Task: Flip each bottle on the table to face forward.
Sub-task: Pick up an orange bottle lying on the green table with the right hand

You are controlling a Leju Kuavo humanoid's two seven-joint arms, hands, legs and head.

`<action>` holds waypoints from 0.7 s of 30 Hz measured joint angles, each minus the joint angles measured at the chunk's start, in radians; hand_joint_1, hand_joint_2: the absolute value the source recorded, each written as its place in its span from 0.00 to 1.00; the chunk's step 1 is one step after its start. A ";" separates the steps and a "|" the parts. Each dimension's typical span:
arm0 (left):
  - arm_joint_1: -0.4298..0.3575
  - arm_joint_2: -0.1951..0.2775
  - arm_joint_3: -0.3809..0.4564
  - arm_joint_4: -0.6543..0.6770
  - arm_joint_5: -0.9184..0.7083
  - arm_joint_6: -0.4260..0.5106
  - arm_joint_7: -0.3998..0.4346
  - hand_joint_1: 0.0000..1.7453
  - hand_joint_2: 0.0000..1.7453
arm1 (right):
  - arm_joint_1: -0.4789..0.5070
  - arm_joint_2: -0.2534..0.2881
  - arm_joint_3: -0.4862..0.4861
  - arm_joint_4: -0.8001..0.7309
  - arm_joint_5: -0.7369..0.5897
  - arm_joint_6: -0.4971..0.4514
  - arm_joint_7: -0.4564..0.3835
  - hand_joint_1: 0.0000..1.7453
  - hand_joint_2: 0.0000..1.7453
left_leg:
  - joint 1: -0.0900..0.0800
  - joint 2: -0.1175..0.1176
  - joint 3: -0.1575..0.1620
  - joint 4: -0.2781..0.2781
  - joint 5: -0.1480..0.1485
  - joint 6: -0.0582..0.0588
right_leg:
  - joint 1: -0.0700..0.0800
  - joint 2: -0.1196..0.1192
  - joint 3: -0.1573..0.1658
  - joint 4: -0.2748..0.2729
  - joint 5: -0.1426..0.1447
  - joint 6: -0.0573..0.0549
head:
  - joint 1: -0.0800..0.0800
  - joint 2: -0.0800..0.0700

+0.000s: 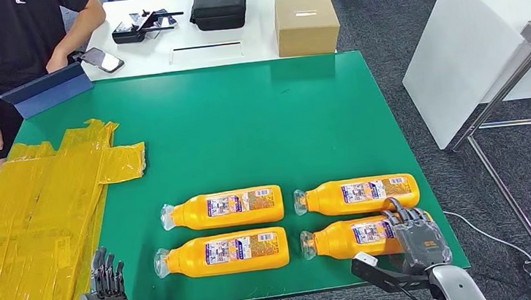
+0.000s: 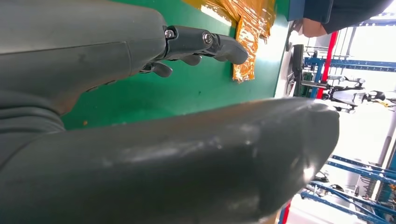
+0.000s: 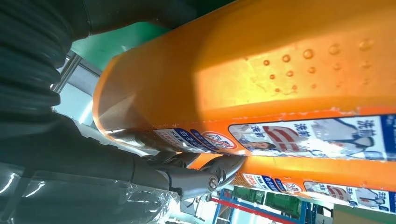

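Four orange bottles lie on their sides in a two-by-two block on the green surface (image 1: pixel 245 122). Right hand (image 1: pixel 418 234) wraps fingers over the base of the near-right bottle (image 1: pixel 352 237). Left hand (image 1: pixel 108 297) spread, holding nothing, at the near-left edge beside yellow tape sheets (image 1: pixel 34 216).

Right hand (image 3: pixel 70 154) reaches in along the base end of an orange bottle (image 3: pixel 261 70), grey ribbed cover close behind, metallic fingers (image 3: pixel 205 175) reaching over the bottle's upper, labelled side. A row of small raised dots marks the bottle's orange side, with a patch of green desk (image 3: pixel 121 39) beyond it. Second orange bottle (image 3: pixel 327 177) lies just past the fingers, its own label strip facing the camera.
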 joint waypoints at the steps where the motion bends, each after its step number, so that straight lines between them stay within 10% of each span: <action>1: 0.000 0.000 -0.001 0.000 0.000 0.000 0.000 0.00 0.00 | 0.000 0.000 0.000 0.000 0.000 0.000 0.000 1.00 1.00 | 0.000 0.000 0.000 0.000 0.000 0.000 | 0.000 0.000 0.000 0.000 0.000 0.000 | 0.000 0.000; 21: -0.021 0.000 -0.022 0.025 -0.002 -0.012 0.000 0.00 0.00 | 0.078 0.020 -0.028 -0.091 0.000 0.018 -0.029 1.00 1.00 | 0.000 -0.001 0.000 0.000 0.000 0.000 | 0.000 0.000 0.002 0.000 0.000 0.000 | 0.000 0.000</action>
